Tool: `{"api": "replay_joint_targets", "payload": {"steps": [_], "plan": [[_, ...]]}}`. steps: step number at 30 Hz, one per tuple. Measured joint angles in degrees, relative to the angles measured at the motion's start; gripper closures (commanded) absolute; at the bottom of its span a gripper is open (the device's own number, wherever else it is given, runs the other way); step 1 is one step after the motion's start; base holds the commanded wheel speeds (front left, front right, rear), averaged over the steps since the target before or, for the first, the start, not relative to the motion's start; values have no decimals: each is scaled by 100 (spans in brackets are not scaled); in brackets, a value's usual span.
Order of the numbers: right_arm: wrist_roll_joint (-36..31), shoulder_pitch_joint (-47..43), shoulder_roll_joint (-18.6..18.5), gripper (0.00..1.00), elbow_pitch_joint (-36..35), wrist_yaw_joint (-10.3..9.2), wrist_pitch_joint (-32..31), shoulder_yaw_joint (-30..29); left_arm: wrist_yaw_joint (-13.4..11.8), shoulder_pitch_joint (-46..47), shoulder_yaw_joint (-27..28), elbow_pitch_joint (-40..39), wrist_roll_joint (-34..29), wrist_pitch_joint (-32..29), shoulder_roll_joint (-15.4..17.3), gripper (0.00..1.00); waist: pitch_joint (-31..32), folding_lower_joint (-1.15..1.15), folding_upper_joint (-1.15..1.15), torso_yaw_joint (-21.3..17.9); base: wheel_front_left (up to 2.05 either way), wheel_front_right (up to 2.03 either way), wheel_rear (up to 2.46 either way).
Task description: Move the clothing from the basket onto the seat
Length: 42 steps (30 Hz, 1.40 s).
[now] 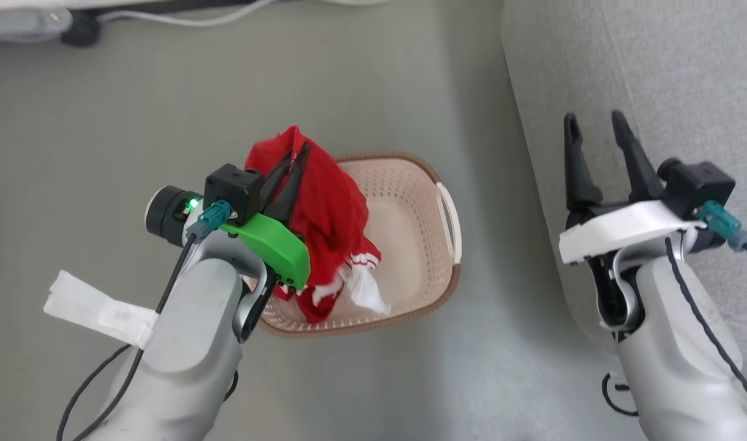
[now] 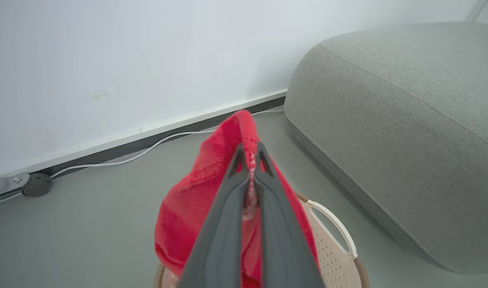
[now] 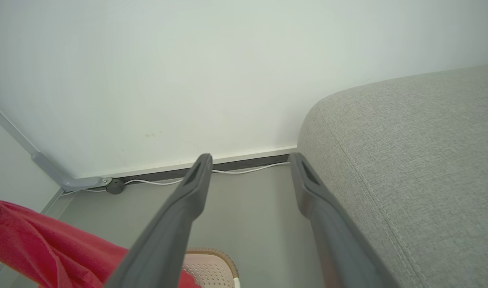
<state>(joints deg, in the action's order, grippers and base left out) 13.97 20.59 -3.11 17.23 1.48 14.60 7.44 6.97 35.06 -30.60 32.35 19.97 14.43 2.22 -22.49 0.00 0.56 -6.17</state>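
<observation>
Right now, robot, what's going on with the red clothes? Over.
Left gripper shut on the red clothing, held above the basket, lower end hanging inside. Right gripper open, empty, beside the seat. Path to the seat looks open.

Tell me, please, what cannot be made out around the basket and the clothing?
Head view: the clothing covers part of the basket floor; anything beneath is hidden.
Head view: the left pincer and its arm hide the basket's left rim.
Every view: picture edges cut off the seat.

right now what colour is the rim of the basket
Brown rim with a woven look, on a cream-white basket; it shows best in the head view.
</observation>
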Motion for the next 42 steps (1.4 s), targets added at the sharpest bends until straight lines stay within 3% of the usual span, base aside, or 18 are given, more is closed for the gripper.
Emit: {"api": "replay_joint_targets", "payload": {"steps": [11, 24, 42], "plan": [[-98, -550, 4, 0, 356, 103, 0, 93, 1, -132, -19, -32, 89, 0, -10, 100, 908, 0, 0, 225, 0, 0, 0], [-129, -964, 22, 0, 665, 289, -1, 661, 1, -311, -110, -198, 342, -107, -13, 100, 1891, 0, 0, 426, 0, 0, 0], [-364, -555, 7, 0, 1059, 474, -1, 1439, 0, -114, -386, -992, 716, -464, -14, 100, 2122, 0, 0, 597, 0, 0, 0]]}}
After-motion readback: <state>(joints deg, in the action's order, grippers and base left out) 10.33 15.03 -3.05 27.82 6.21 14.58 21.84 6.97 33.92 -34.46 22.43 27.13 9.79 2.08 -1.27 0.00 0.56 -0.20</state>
